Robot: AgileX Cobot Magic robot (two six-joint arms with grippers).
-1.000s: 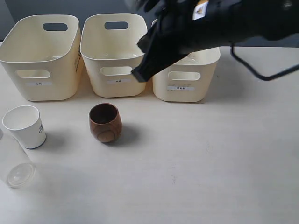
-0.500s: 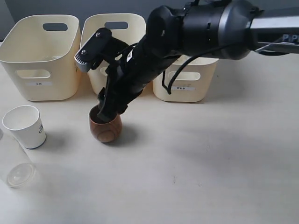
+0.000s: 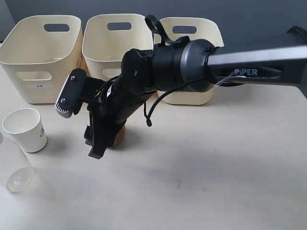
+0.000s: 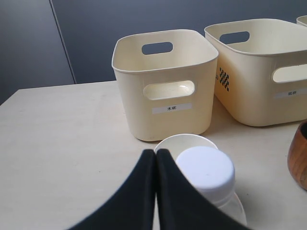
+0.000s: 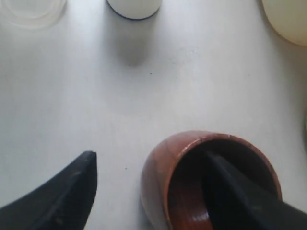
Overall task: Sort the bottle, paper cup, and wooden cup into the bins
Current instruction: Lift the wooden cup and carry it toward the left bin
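The wooden cup [image 3: 119, 135] stands in front of the middle bin [image 3: 115, 48], mostly hidden by my right arm. My right gripper [image 5: 149, 159] is open and straddles the wall of the wooden cup [image 5: 187, 163]: one finger [image 5: 235, 191] is inside, the other finger [image 5: 67, 191] is outside above the table. The paper cup [image 3: 26, 129] stands at the left, with the clear bottle [image 3: 17, 175] just in front of it. My left gripper [image 4: 156, 160] is shut and empty, right beside the bottle's white cap [image 4: 205, 170] and the paper cup [image 4: 184, 141].
Three cream bins line the back: the left bin [image 3: 43, 57], the middle one, the right bin [image 3: 196, 72]. The left wrist view shows the labelled left bin [image 4: 163, 86], the middle bin [image 4: 259, 72] and the wooden cup's edge [image 4: 300, 158].
My right arm has come down from over the bins to the wooden cup and lowered further, so one finger now sits inside it. The cups and bottle have not moved.
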